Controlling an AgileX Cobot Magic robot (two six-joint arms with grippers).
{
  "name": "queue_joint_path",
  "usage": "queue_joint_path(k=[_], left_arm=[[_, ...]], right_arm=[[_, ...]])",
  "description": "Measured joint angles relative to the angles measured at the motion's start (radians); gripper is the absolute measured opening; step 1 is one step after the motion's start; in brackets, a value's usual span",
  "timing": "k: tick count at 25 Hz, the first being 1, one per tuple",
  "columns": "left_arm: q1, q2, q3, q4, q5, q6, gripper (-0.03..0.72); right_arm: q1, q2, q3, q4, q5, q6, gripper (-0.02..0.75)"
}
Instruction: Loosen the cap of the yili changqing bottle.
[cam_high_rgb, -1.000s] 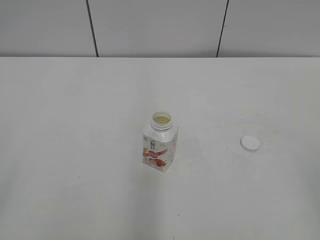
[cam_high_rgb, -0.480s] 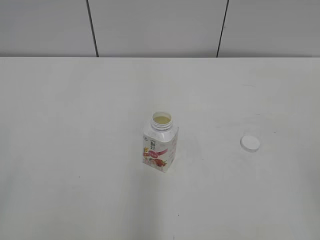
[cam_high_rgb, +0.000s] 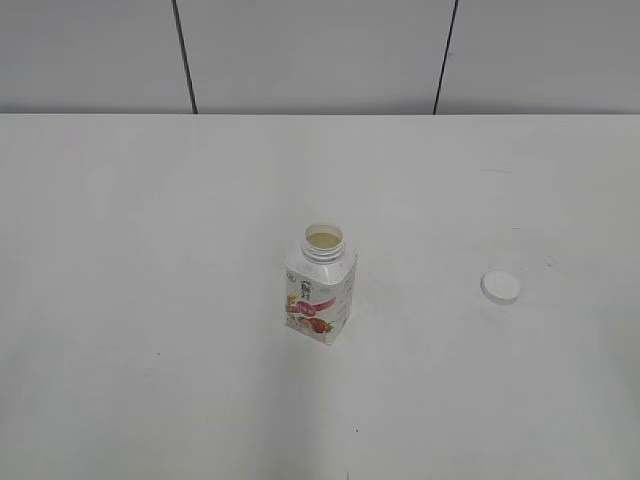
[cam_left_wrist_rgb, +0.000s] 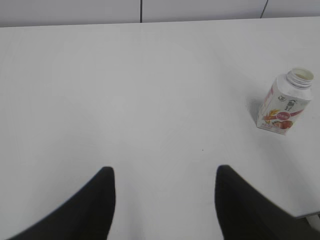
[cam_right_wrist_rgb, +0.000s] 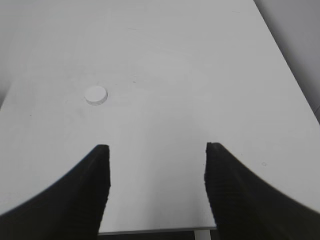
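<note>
chg: none vs 1 s ago, bottle (cam_high_rgb: 321, 291) + cap (cam_high_rgb: 500, 286) static | cap off, on worktop (cam_high_rgb: 150, 250), ahead-left of R fingers (cam_right_wrist_rgb: 156, 190) | bottle upright, open, ahead-right of L fingers (cam_left_wrist_rgb: 164, 200) | both wide, empty | task looks done

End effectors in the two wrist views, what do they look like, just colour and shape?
Both look alike. The left end effector has two matte black fingers that widen toward the camera, with rounded tips. The right end effector is the same black; fine ribbing shows on one finger's inner edge. No cables or markings are visible.
</note>
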Motion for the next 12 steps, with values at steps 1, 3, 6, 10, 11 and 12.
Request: queue_joint_path(k=[1,3,6,10,11,12], left_arm=[[0.0,0.0,0.0,0.0,0.0,0.0,0.405],[0.0,0.0,0.0,0.0,0.0,0.0,0.405],[0.0,0.0,0.0,0.0,0.0,0.0,0.405],[0.0,0.0,0.0,0.0,0.0,0.0,0.405],[0.0,0.0,0.0,0.0,0.0,0.0,0.405],[0.0,0.0,0.0,0.0,0.0,0.0,0.405]], right_arm=[[0.0,0.0,0.0,0.0,0.0,0.0,0.477],[-0.001,0.0,0.0,0.0,0.0,0.0,0.476],[-0.001,0.0,0.0,0.0,0.0,0.0,0.476],[-0.001,0.0,0.0,0.0,0.0,0.0,0.476],[-0.001,0.0,0.0,0.0,0.0,0.0,0.476],[-0.001,0.0,0.0,0.0,0.0,0.0,0.476]])
